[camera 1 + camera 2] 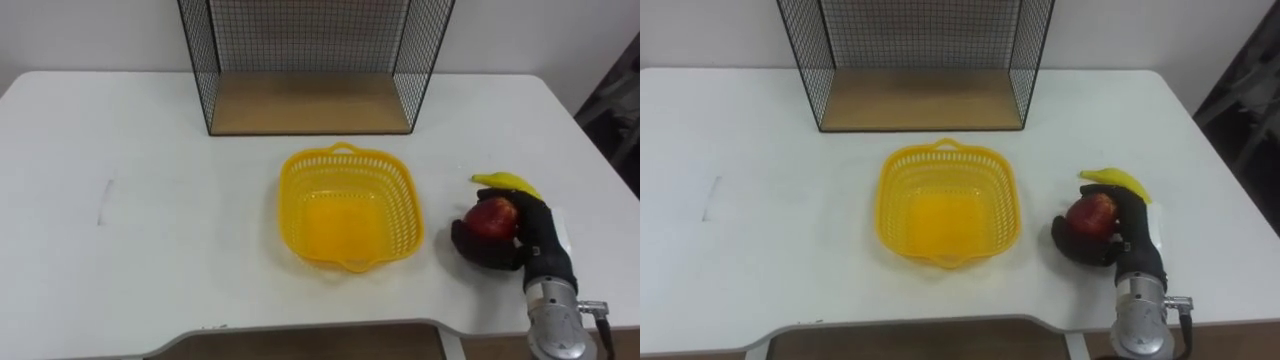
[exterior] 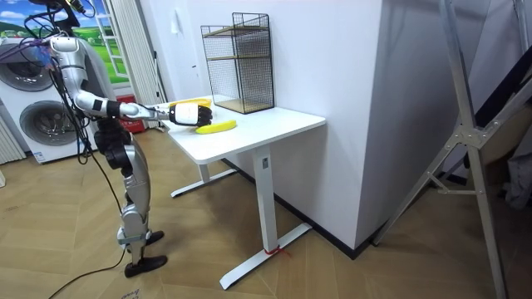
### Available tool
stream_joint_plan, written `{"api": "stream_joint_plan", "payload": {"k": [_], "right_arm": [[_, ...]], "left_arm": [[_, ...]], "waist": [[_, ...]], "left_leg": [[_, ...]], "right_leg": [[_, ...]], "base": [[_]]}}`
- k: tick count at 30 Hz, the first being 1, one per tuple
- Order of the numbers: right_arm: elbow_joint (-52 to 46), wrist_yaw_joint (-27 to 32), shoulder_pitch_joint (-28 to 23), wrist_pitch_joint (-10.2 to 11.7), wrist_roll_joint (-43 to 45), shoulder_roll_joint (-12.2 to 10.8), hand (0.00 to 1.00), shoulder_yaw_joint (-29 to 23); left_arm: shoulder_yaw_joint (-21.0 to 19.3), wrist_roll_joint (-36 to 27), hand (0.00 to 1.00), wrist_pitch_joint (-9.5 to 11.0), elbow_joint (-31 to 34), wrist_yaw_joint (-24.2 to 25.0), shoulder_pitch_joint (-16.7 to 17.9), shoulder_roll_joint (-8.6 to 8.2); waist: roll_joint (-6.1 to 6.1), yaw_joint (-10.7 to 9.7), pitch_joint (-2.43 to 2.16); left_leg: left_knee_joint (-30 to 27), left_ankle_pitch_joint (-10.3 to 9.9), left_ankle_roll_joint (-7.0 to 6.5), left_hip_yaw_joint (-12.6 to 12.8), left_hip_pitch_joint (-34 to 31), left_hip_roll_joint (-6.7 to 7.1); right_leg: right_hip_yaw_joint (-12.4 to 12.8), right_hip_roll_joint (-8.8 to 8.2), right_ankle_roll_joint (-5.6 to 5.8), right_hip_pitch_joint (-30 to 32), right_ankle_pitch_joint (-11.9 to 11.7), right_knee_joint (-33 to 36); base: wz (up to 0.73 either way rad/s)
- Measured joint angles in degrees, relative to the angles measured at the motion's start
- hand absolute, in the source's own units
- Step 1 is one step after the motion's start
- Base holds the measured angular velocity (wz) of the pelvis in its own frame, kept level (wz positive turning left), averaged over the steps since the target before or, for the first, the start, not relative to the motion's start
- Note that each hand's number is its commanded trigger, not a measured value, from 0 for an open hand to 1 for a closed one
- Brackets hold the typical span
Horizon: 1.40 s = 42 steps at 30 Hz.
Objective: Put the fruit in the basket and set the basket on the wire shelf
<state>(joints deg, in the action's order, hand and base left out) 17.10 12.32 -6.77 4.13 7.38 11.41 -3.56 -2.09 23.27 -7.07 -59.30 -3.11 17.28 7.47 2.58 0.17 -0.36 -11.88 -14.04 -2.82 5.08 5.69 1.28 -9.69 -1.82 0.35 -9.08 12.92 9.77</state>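
An empty yellow plastic basket (image 1: 349, 208) (image 1: 948, 204) sits mid-table. To its right my right hand (image 1: 503, 238) (image 1: 1106, 236) has its dark fingers curled round a red apple (image 1: 491, 216) (image 1: 1092, 211), low over the white table (image 1: 150, 200). A yellow banana (image 1: 507, 182) (image 1: 1116, 179) lies just behind the hand. The black wire shelf (image 1: 310, 60) (image 1: 915, 55) with a wooden floor stands at the table's back edge. In the room view I stand at the table's end with my right hand (image 2: 184, 114) stretched out over it, next to the banana (image 2: 216, 126).
The table's left half is bare apart from a faint mark (image 1: 104, 200). The front edge runs close under the basket and my hand. In the room view washing machines (image 2: 41, 116) stand behind me and a metal stand (image 2: 465, 158) is at the room view's right.
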Motion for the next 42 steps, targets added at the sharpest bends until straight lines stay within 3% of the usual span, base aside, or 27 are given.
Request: {"api": "stream_joint_plan", "payload": {"k": [7,18,23,29,35,42], "right_arm": [[0.13,0.01,0.04,-0.01,-1.44,-0.48,1.00,-0.27],[-2.97,-0.64,0.03,-1.78,-18.54,-0.85,1.00,0.91],[-7.33,-2.95,-0.62,-1.87,-22.92,-1.27,1.00,2.34],[-10.44,-4.47,-0.60,-1.87,-23.87,-2.44,1.00,2.36],[-14.93,-5.85,-0.34,-1.85,-25.41,-2.44,1.00,2.31],[-17.40,-8.63,0.08,-1.85,-25.21,-2.33,1.00,2.52]], "left_arm": [[-0.05,-0.01,0.00,0.02,-0.36,0.02,-0.02,-0.02],[0.25,0.03,0.00,-0.44,-1.07,-0.02,0.22,-0.31],[0.19,0.04,0.00,-0.47,-1.09,-0.02,0.55,-0.63],[0.06,0.00,0.00,-0.18,-1.10,0.12,0.86,-1.67],[0.07,-0.05,0.00,1.29,-2.64,0.14,0.96,-1.73],[0.18,-0.04,0.00,1.26,-2.61,0.00,0.82,-1.73]], "waist": [[-0.12,0.16,0.01],[-1.18,0.15,0.09],[-1.99,0.02,0.50],[-1.89,0.32,0.29],[-1.34,0.31,-0.05],[-1.40,1.03,-0.19]], "left_leg": [[-0.26,-0.01,0.01,-0.03,0.12,-0.01],[0.41,0.00,0.00,0.37,0.48,-0.01],[0.51,0.00,0.00,0.45,0.37,0.02],[0.43,0.01,0.00,0.43,0.51,0.04],[0.19,0.01,0.00,0.32,0.77,0.04],[0.11,0.08,0.05,0.56,-0.47,-0.28]], "right_leg": [[0.03,0.03,-0.01,0.09,0.00,-0.08],[0.41,0.11,-0.09,-0.07,-0.06,0.01],[0.89,0.13,-0.09,0.15,-0.06,-0.08],[1.02,0.10,-0.09,0.36,-0.06,-0.08],[0.22,0.01,-0.08,0.07,-0.06,-0.08],[0.28,0.21,-0.31,1.21,-0.43,0.18]], "base": [[0.00],[-0.02],[-0.01],[0.00],[0.02],[-0.01]]}}
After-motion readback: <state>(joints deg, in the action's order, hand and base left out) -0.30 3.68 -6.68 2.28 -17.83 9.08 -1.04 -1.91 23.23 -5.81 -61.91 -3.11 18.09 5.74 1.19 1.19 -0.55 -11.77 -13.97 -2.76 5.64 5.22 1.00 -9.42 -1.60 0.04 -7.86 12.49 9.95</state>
